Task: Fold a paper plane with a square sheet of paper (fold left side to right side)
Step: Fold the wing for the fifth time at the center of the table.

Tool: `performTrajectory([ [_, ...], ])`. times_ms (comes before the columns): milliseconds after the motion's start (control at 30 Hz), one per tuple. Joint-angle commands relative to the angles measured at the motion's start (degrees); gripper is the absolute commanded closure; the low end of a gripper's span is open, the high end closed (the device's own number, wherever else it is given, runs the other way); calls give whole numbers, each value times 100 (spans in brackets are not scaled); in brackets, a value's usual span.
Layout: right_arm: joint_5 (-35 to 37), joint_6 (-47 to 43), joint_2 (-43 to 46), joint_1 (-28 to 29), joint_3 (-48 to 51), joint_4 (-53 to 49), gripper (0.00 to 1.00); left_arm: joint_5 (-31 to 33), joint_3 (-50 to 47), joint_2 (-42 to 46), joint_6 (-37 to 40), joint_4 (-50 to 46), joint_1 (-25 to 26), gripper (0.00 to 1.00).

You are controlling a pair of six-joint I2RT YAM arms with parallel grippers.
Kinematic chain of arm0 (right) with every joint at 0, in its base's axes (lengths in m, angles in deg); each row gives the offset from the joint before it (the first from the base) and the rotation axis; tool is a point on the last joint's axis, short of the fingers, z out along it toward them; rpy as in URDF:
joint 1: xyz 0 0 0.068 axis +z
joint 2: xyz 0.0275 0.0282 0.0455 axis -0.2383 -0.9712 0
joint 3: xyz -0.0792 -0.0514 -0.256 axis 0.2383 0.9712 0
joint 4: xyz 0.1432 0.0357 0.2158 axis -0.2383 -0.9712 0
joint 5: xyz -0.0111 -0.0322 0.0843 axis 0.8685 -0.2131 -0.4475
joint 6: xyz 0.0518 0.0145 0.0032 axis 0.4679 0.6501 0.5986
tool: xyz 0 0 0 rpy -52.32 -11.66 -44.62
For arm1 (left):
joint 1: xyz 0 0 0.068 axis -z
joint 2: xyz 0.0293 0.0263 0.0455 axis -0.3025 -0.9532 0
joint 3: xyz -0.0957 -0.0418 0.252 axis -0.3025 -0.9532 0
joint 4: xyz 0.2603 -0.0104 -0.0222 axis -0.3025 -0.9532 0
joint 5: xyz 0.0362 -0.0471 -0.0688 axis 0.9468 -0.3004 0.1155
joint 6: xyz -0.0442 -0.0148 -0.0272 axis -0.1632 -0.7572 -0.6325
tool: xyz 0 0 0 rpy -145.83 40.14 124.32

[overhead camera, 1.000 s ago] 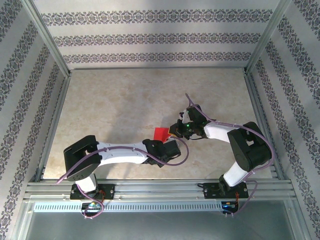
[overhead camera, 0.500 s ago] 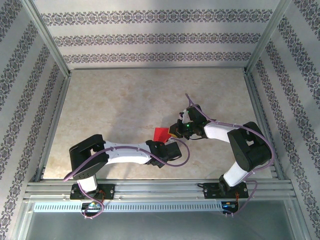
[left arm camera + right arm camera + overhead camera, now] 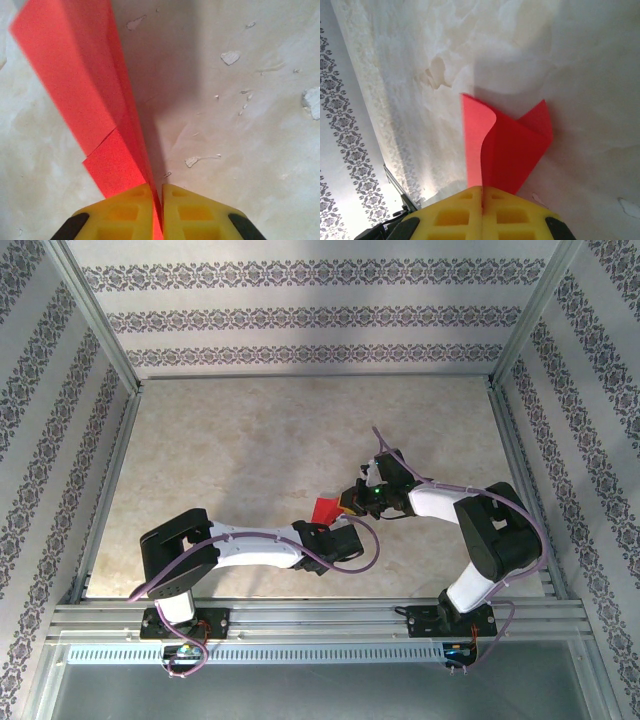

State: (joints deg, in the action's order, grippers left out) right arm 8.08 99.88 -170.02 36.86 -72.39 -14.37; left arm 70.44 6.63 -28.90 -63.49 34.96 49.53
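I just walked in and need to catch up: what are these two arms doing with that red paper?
Both arms are folding a red sheet of paper near the middle of the table. The left end effector is shut on one edge of it, and the right end effector is shut on another. The paper is already creased into a narrower, layered shape and seems to stand up between them rather than lie flat.
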Motion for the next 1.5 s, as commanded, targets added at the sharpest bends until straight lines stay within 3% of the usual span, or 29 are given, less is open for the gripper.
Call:
performTrajectory([
  [0, 8, -26, 47, -106, -40, -130, 100, 163, -98, 71, -121, -62, 85, 92],
  [67, 41, -92, 136, -174, 3, -198, 99, 179, -126, 127, -141, -38, 90, 95],
  [267, 263, -490, 640, -555, 180, -640, 80, -30, -218, 323, -185, 82, 47, 100],
  [567, 805, -1367, 1825, -1474, 563, -1653, 61, -1285, -385, 531, -357, 518, -348, 100],
  [767, 824, -1627, 2312, -1714, 819, -1755, 58, -2397, -613, 705, -725, 1094, -784, 100],
  [1100, 428, -1554, 2265, -1710, 1216, -1235, 57, -4017, -1179, 723, -1730, 2661, -1439, 100],
  [1467, 184, -1343, 2171, -1450, 1499, -631, 57, -4771, -1839, 602, -3063, 4493, -1898, 100],
])
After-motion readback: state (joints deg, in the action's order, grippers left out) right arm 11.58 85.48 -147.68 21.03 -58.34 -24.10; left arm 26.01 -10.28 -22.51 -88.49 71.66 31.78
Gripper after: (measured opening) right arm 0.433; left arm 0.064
